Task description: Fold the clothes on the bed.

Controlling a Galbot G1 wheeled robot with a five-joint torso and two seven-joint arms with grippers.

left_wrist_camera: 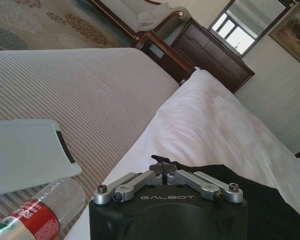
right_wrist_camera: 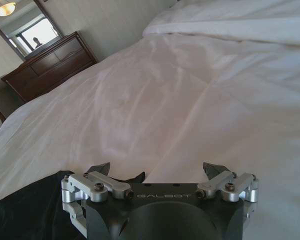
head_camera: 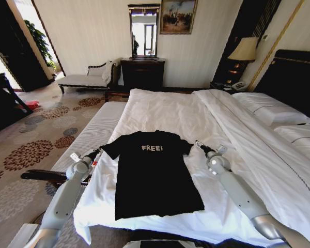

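Observation:
The black T-shirt (head_camera: 152, 175) with white "FREE!" lettering lies flat, chest up, near the foot of the white bed (head_camera: 165, 111), sleeves spread out. My left gripper (head_camera: 98, 151) is at the tip of the shirt's left sleeve. In the left wrist view its fingertips (left_wrist_camera: 162, 169) are pressed together at the edge of the black cloth (left_wrist_camera: 270, 210). My right gripper (head_camera: 199, 144) is at the tip of the right sleeve. In the right wrist view it (right_wrist_camera: 157, 170) stands open, with the black sleeve (right_wrist_camera: 30, 210) just below and beside it on the sheet.
A striped grey bench (head_camera: 95, 132) runs along the bed's left side, carrying a plastic bottle (left_wrist_camera: 30, 212) and a flat grey object (left_wrist_camera: 25, 155). Pillows (head_camera: 271, 111) and a dark headboard (head_camera: 294, 77) are at the right. A dresser (head_camera: 142, 72) stands by the far wall.

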